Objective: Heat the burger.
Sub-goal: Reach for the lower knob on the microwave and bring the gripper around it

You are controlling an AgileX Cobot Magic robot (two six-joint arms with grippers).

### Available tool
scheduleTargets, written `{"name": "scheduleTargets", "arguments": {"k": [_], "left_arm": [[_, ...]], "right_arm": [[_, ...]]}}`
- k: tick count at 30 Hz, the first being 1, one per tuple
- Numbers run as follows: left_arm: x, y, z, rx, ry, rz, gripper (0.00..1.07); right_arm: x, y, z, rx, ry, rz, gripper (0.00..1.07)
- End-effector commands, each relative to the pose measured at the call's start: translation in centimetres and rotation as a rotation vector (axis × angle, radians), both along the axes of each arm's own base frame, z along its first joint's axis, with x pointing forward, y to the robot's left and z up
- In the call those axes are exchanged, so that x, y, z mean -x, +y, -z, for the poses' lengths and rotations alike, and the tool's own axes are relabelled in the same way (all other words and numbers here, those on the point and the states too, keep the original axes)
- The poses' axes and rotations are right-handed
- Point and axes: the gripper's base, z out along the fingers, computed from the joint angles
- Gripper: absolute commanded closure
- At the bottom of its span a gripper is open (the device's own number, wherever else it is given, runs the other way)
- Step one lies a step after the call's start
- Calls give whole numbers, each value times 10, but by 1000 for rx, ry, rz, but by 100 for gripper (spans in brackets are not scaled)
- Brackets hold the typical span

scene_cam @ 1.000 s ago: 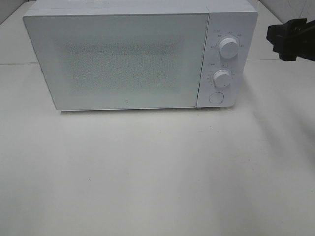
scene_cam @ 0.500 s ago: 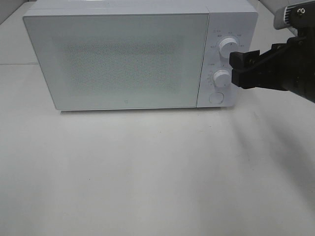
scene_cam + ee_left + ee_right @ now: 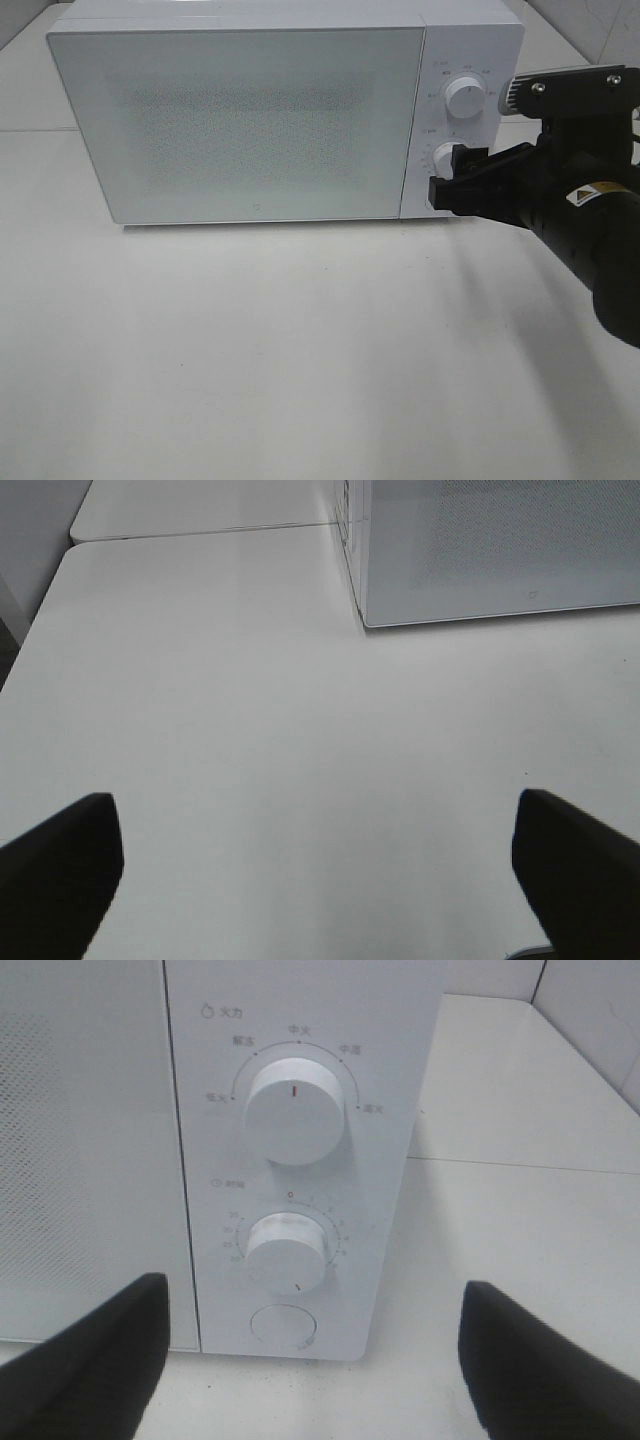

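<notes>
The burger is out of view in every frame. A white microwave (image 3: 240, 120) stands at the back of the table with its door (image 3: 235, 125) shut. My right gripper (image 3: 450, 175) is open in front of the control panel, level with the lower knob (image 3: 288, 1250) and the round button (image 3: 285, 1326), its jaws holding nothing. The right wrist view shows that gripper (image 3: 310, 1360) with its dark fingers (image 3: 90, 1365) spread wide either side of the panel. My left gripper (image 3: 310, 870) is open over bare table, left of the microwave's front corner (image 3: 365, 620).
The upper knob (image 3: 296, 1110) sits above the lower one, its mark pointing straight up. The white table (image 3: 300, 350) stretches in front of the microwave. A seam between two tabletops (image 3: 200, 532) runs beside the microwave's left side.
My right arm has come from the upper right edge down and to the left, and now covers the lower part of the control panel. The microwave has not moved.
</notes>
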Motion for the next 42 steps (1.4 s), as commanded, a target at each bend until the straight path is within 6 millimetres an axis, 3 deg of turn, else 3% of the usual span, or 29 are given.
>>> {"name": "scheduleTargets", "arguments": {"k": [1, 11, 27, 42], "left_arm": [[3, -1, 0, 5, -28, 3, 8], [3, -1, 0, 5, -28, 3, 9], [3, -1, 0, 5, -27, 3, 9], [3, -1, 0, 5, -27, 3, 9]], "right_arm": [[2, 2, 2, 17, -30, 30, 32], [1, 9, 18, -31, -28, 41, 32], [-2, 14, 14, -44, -127, -5, 32], [-22, 27, 32, -39, -111, 0, 32]]}}
